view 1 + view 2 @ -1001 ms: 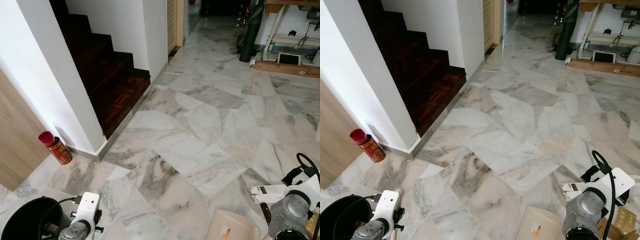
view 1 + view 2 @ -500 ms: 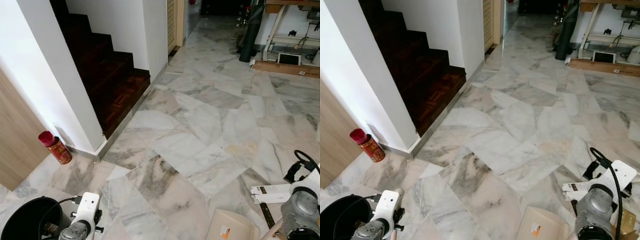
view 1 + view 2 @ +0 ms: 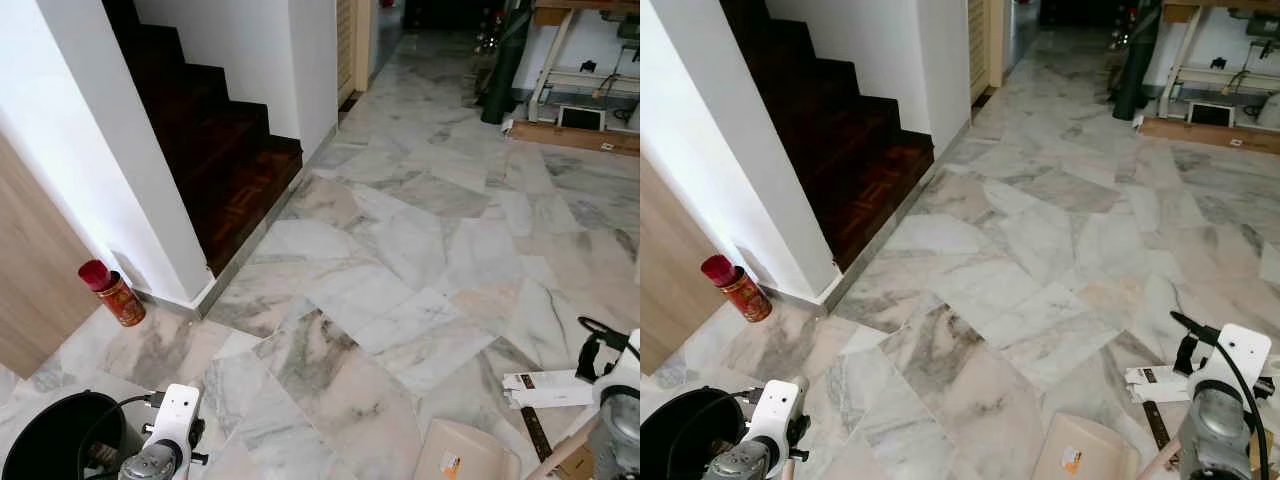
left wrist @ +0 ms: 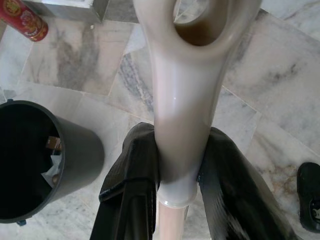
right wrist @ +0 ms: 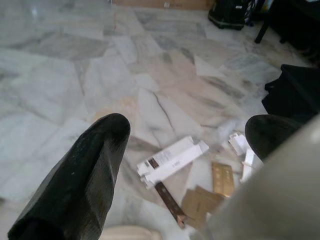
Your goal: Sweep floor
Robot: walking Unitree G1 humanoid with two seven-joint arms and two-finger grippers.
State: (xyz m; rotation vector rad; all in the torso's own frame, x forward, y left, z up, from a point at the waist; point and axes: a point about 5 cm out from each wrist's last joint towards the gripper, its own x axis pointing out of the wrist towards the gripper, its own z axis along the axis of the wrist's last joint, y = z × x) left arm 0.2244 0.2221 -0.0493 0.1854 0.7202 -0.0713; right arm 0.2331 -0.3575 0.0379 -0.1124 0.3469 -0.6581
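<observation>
A dark wooden staircase (image 3: 215,150) rises at the upper left of the frame between white walls (image 3: 95,170). At the foot of the left wall a red can (image 3: 112,294) with a red cap stands on the floor, beside a light wood panel (image 3: 30,290). At the upper right a dark tall cylinder (image 3: 503,65) stands upright, next to the white legs of a counter (image 3: 545,50). A long flat cardboard box (image 3: 575,137) lies on the floor there, with a small dark-screened device (image 3: 581,118) just behind it. A doorway (image 3: 385,25) opens at the top centre.
</observation>
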